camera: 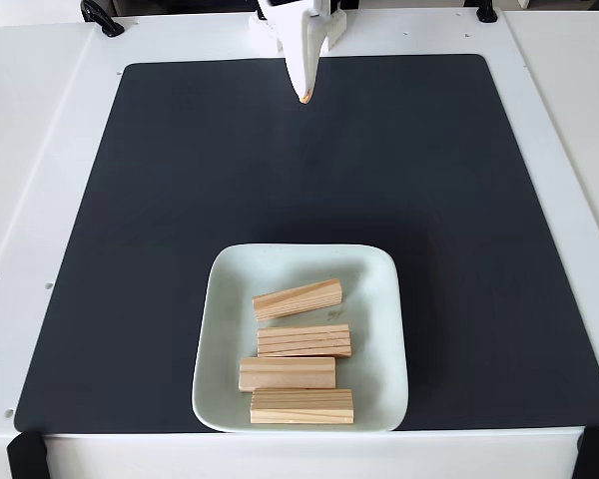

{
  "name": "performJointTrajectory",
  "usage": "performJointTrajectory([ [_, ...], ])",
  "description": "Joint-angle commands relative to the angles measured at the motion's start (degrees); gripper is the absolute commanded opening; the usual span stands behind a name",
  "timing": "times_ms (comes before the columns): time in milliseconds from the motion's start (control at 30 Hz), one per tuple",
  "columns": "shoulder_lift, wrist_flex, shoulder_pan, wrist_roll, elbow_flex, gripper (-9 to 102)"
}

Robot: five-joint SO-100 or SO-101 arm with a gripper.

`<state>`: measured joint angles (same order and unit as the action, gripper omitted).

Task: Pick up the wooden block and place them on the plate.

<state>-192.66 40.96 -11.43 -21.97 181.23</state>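
All four wooden blocks (298, 298) lie on the plate (223, 289) at lower centre; pincer (304, 98), pressed together and empty, at top centre.

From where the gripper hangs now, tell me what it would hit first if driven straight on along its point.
Probably the black rectangular mat: the white gripper tapers toward bare mat, well short of the mint-green square plate. Depth is uncertain.
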Motion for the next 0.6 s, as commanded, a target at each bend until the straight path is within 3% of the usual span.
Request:
performJointTrajectory([
  [0,-0.7,2.7,-0.4,-0.5,0.4,0],
  [567,-0.6,2.6,-1.6,11.0,0.4,0],
])
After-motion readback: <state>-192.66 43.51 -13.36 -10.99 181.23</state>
